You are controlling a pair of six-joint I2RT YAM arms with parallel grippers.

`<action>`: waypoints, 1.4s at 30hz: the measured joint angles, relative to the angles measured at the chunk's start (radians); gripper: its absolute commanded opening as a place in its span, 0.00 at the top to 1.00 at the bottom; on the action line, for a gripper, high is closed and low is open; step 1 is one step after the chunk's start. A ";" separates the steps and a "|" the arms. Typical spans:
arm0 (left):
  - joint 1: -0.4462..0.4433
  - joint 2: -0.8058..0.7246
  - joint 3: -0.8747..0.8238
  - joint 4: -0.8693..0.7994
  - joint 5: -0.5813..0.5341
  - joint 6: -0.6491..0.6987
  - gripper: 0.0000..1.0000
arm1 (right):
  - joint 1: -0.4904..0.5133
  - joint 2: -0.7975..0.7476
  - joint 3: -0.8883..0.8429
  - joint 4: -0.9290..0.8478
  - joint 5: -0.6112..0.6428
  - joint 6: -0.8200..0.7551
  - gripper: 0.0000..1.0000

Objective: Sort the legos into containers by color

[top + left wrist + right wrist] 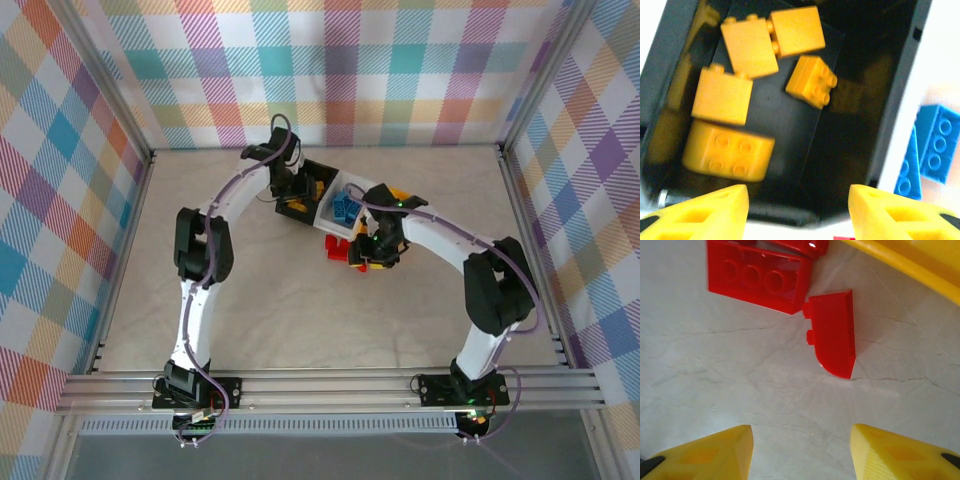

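Several yellow legos (735,60) lie inside the black bin (850,125), and my left gripper (799,205) hangs open over its near edge with nothing between the fingers. Beside it on the right, the white bin (945,50) holds blue legos (935,145). On the table, a long red studded brick (757,280) and a red curved piece (835,335) lie just ahead of my open right gripper (801,450), which holds nothing. From above, the left gripper (292,205) is at the black bin (322,178) and the right gripper (368,262) is beside the red legos (335,246).
The yellow bin's rim (910,260) runs across the upper right, close behind the red pieces. In the top view the three bins sit in a row at the table's centre back, white bin (330,215) in the middle. Plaid walls and metal rails enclose the table.
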 measured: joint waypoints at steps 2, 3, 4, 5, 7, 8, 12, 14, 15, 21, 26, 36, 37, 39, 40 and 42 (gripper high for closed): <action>0.000 -0.077 -0.075 0.001 0.001 0.000 0.41 | 0.002 0.025 0.002 0.000 0.018 -0.023 0.46; 0.000 -0.126 -0.118 0.001 0.002 0.000 0.41 | 0.003 0.038 0.005 0.000 0.025 -0.031 0.46; 0.000 -0.177 -0.160 0.002 0.002 0.000 0.40 | 0.005 0.051 0.011 0.001 0.032 -0.042 0.46; 0.000 -0.222 -0.196 0.003 0.002 0.000 0.40 | 0.005 0.060 0.016 0.003 0.037 -0.049 0.46; 0.000 -0.315 -0.270 0.009 0.002 0.000 0.40 | 0.005 0.080 0.030 0.008 0.048 -0.067 0.47; 0.000 -0.350 -0.300 0.014 0.002 0.000 0.39 | 0.005 0.090 0.037 0.012 0.052 -0.072 0.47; 0.002 -0.469 -0.431 0.026 0.001 -0.001 0.39 | 0.005 0.140 0.065 0.027 0.078 -0.089 0.50; 0.002 -0.495 -0.477 0.023 0.001 -0.003 0.39 | 0.006 0.163 0.081 0.031 0.092 -0.096 0.53; 0.002 -0.502 -0.497 0.023 0.000 -0.003 0.39 | 0.006 0.175 0.091 0.034 0.100 -0.097 0.55; 0.006 -0.509 -0.540 0.019 -0.003 -0.003 0.38 | 0.018 0.211 0.125 0.042 0.146 -0.103 0.69; 0.006 -0.518 -0.540 0.020 -0.002 -0.002 0.38 | 0.031 0.205 0.124 0.040 0.168 -0.100 0.74; 0.003 -0.519 -0.564 0.030 0.013 0.016 0.38 | 0.037 -0.052 0.081 -0.049 0.200 -0.047 0.73; -0.002 -0.519 -0.575 0.032 0.016 0.021 0.38 | 0.033 -0.077 0.096 -0.065 0.204 -0.043 0.73; -0.010 -0.519 -0.599 0.037 0.016 0.028 0.38 | 0.020 -0.098 0.136 -0.087 0.208 -0.043 0.73; -0.019 -0.519 -0.612 0.041 0.016 0.031 0.38 | 0.007 -0.098 0.160 -0.092 0.209 -0.043 0.73; -0.045 -0.519 -0.632 0.049 0.020 0.032 0.38 | -0.027 -0.084 0.195 -0.094 0.211 -0.045 0.73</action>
